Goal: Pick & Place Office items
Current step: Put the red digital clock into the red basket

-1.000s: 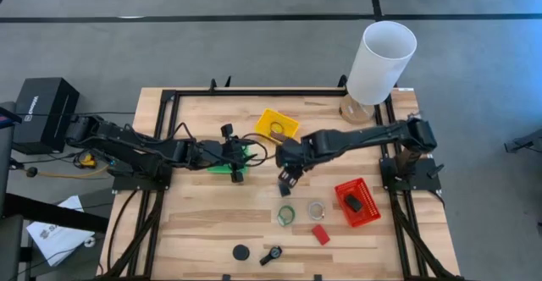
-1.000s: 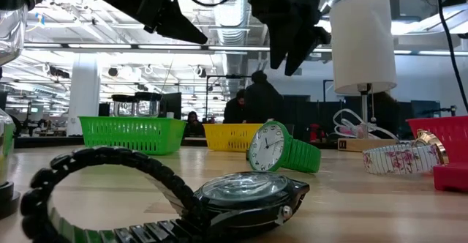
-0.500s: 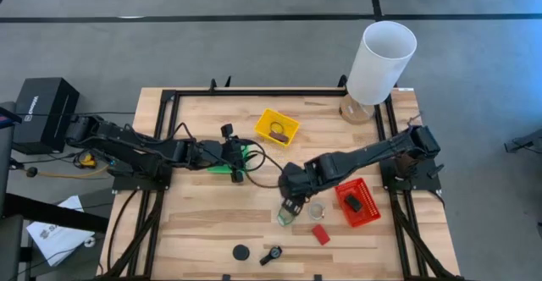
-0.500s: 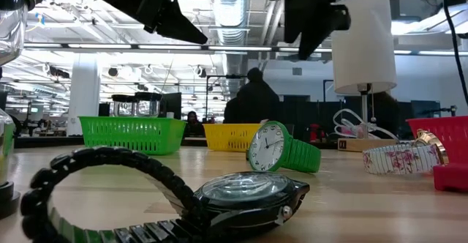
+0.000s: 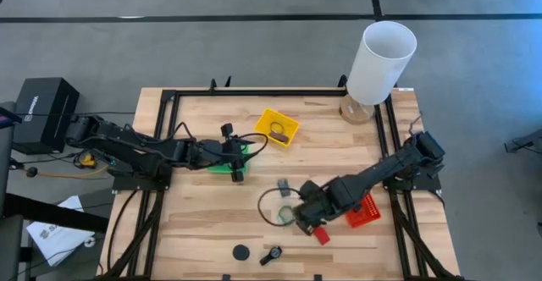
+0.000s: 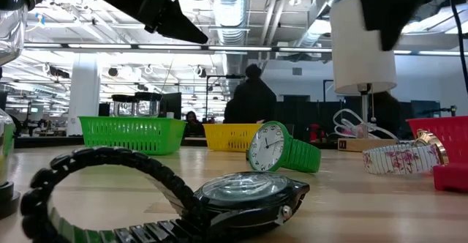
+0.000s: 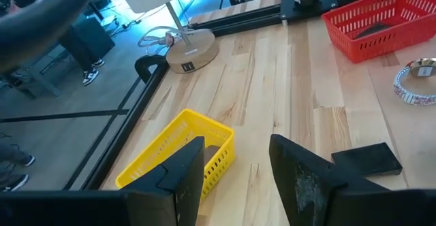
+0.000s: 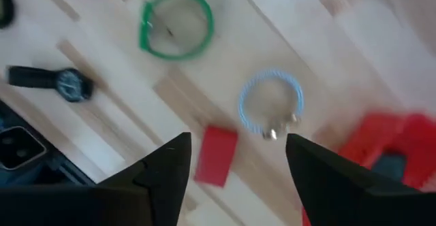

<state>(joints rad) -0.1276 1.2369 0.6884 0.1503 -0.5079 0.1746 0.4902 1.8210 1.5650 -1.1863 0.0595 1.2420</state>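
On the near half of the table lie a green watch [image 8: 176,32], a white floral watch [image 8: 270,102], a red block [image 8: 216,163] and a black watch [image 8: 65,83]. My right gripper [image 8: 235,178] hangs open above them, pointing down, over the floral watch and the red block [image 5: 320,234]. It touches none of them. In the high view the right gripper [image 5: 309,220] hides the floral watch. My left gripper [image 7: 238,178] stands open and bare over the green tray [image 5: 227,164], left of centre. A brown item lies in the yellow tray [image 5: 277,127].
A red tray [image 5: 362,213] stands right of my right gripper. A dark grey block [image 5: 282,184] lies at mid table, and a black puck [image 5: 241,251] near the front edge. A tall white cylinder [image 5: 385,57] stands at the far right corner. People show in the room behind.
My right gripper has swung from the table's middle, near the yellow tray, toward the near edge and a little to the right, rolling as it went. It now hangs over the floral watch and red block. The left arm and the items have kept still.
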